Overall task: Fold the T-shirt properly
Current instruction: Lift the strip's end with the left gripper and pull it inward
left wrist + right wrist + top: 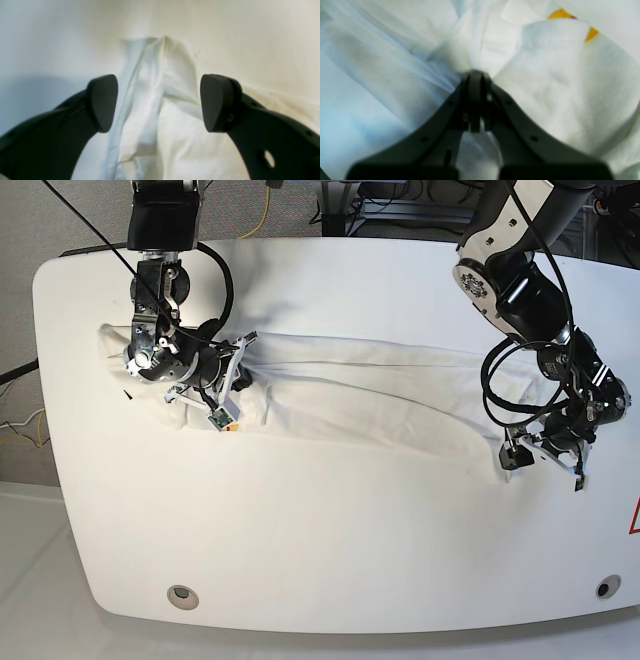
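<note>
Shirt stretched between two arms

T-shirt lies bunched across the white table. Left gripper straddles one end, jaws spread. At the far end, right gripper seems clamped on cloth.

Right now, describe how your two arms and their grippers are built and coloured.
Both arms are black and silver-grey with round joint housings and looping black cables. The left gripper has curved matte black fingers with rounded wedge-shaped pads and small holes along each finger. The right gripper has the same black curved fingers with small holes. In the base view, white parts sit near each wrist.
</note>
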